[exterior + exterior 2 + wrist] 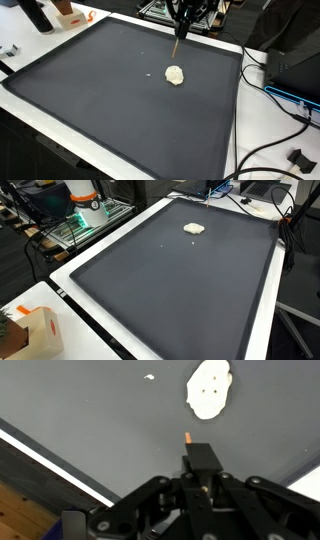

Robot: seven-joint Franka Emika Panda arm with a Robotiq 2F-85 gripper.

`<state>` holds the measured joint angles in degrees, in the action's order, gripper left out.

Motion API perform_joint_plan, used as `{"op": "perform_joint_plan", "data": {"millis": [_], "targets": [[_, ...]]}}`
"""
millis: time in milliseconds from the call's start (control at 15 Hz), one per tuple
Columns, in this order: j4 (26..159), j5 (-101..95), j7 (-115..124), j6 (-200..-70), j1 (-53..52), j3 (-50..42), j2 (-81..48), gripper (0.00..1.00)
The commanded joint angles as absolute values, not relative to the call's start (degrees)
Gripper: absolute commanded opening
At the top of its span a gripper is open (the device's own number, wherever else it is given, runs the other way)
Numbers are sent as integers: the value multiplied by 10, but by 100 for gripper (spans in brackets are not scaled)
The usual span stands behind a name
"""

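A small white lump (pixel 175 74) lies on a large dark grey mat (pixel 100 100), toward its far side; it also shows in an exterior view (pixel 194 227) and in the wrist view (pixel 209 388). My gripper (pixel 184 20) hangs above the mat's far edge, just behind the lump. Its fingers are shut on a thin stick-like tool (pixel 178 46) that points down at the mat. In the wrist view the gripper (pixel 200 478) holds the tool (pixel 201 457), whose orange tip (pixel 189 435) stops short of the lump. A tiny white crumb (pixel 149 377) lies beside the lump.
The mat covers a white table (pixel 60 140). Cables (pixel 268 92) and a dark box (pixel 300 60) lie along one side. A black bottle (pixel 35 15) and an orange-and-white item (pixel 70 12) stand at a far corner. A cardboard box (pixel 30 330) sits at a near corner.
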<state>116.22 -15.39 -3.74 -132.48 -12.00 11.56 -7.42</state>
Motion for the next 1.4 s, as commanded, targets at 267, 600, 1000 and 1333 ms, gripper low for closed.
{"op": "perform_joint_plan", "data": {"millis": [267,600,1000,1333], "targets": [[1161,-112,-90,-1316,-114,114,-69,13],[1161,-111,-92,-1315,-113,114,-69,3],[1163,48,-232,-1311,-85,123,-96,3],[1170,177,-357,-1299,-52,129,-113,3]]}}
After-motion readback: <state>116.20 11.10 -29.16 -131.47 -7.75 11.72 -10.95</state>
